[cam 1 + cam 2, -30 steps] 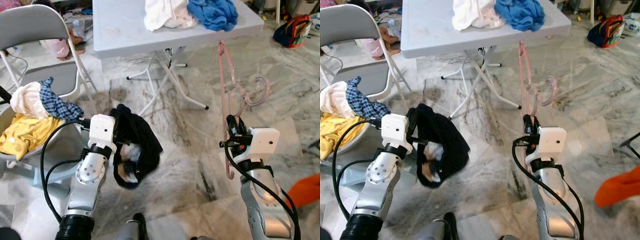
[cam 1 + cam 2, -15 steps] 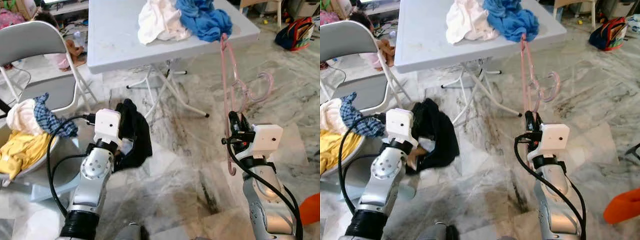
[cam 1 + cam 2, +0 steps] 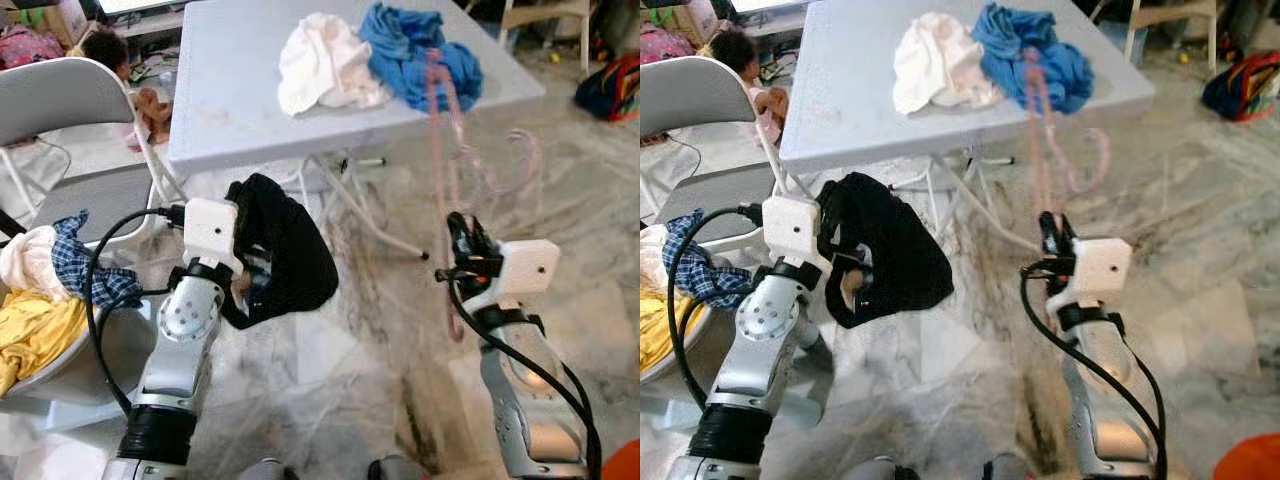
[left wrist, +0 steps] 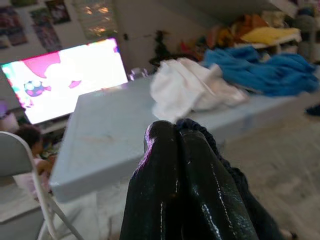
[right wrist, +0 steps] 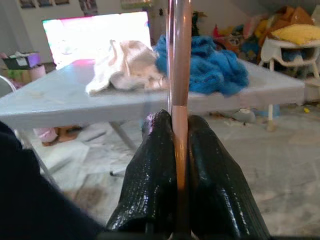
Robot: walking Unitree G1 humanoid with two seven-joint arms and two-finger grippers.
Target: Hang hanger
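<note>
Thin pink plastic hanger (image 3: 440,150) stands upright, motion-blurred, in front of the grey folding table (image 3: 230,100); its hook end looks to curl right, though blur hides detail. Right gripper (image 5: 176,131) pinches the hanger's bar between both black fingers (image 5: 152,170). Left gripper (image 4: 172,137) has its fingers pressed together on a black garment (image 3: 285,255) hanging beside it. On the table: crumpled white cloth (image 3: 325,62) touching a blue cloth (image 3: 420,50). Grey folding chair (image 3: 70,110) at left, marble-patterned floor (image 3: 360,340) below.
</note>
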